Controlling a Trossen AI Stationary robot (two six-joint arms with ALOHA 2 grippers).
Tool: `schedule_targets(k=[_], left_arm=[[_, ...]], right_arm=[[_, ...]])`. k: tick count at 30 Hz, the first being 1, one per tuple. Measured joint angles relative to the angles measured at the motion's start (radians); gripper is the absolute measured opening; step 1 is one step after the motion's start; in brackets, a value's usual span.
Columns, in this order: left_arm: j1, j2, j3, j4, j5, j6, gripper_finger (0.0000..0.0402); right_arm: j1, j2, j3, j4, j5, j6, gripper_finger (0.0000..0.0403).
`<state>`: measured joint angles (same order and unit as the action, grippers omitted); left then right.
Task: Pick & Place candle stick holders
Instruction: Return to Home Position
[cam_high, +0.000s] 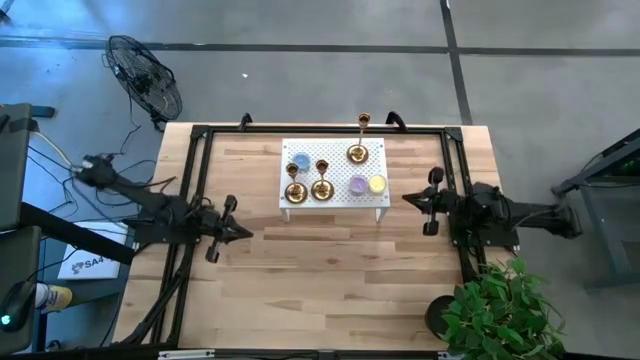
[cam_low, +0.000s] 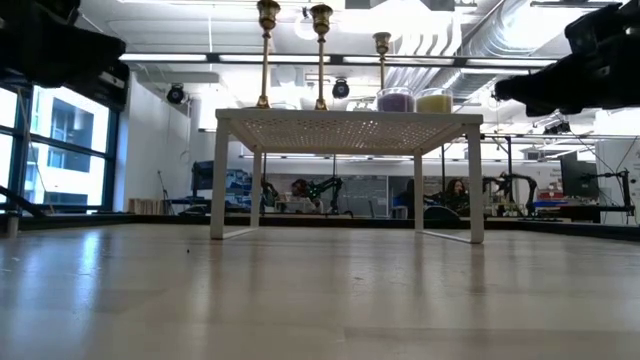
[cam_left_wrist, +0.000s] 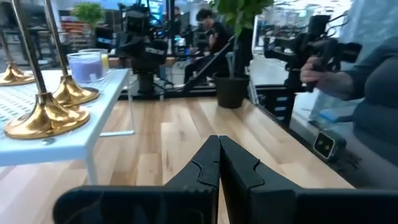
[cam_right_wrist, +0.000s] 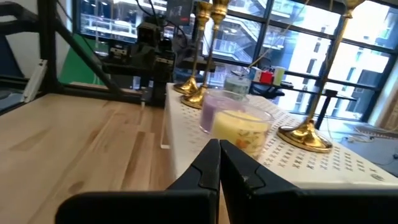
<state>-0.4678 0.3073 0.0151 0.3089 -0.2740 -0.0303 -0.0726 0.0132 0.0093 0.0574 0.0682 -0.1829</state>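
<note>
Gold candle holders (cam_high: 321, 188) stand upright on a white perforated shelf (cam_high: 300, 206) at the middle of the far half of the wooden tabletop (cam_high: 330, 280). Two of them stand side by side on the shelf's left half, towards its near edge. A third holder (cam_high: 357, 153) stands on the right half, towards the far edge.

A blue candle (cam_high: 299, 160) sits behind the pair. A purple candle (cam_high: 357, 185) and a yellow candle (cam_high: 377, 184) sit just beside each other in front of the third holder. In the low view the three stems rise well above the shelf top, with the two candles to their right.

The left gripper (cam_high: 245, 232) hangs above the tabletop to the left of the shelf, apart from it; its fingers (cam_left_wrist: 205, 165) are pressed together and hold nothing. The right gripper (cam_high: 407, 197) hangs to the right of the shelf, pointing at it; its fingers (cam_right_wrist: 208, 165) are likewise closed and empty.

A potted plant (cam_high: 495, 315) stands at the near right corner of the tabletop. A fan (cam_high: 145, 75) stands on the floor beyond the far left corner. A person (cam_left_wrist: 373, 93) shows at the table's edge in the left wrist view.
</note>
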Motion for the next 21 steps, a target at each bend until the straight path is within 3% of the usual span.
schedule_targets(k=[5, 11, 17, 21], left_arm=[[0.18, -0.036, 0.0, -0.061, 0.184, -0.01, 0.0], [0.323, -0.036, 0.0, -0.104, 0.319, -0.052, 0.0], [0.409, -0.036, 0.0, -0.098, 0.426, -0.026, 0.0], [0.455, -0.036, 0.0, -0.129, 0.424, -0.007, 0.0]], right_arm=[[-0.07, 0.0, 0.0, 0.001, -0.042, 0.0, 0.0], [-0.124, 0.0, 0.0, -0.012, -0.076, 0.006, 0.0], [-0.159, 0.0, 0.0, -0.001, -0.079, 0.0, 0.0], [-0.179, 0.001, 0.0, -0.029, -0.075, -0.001, 0.0]])
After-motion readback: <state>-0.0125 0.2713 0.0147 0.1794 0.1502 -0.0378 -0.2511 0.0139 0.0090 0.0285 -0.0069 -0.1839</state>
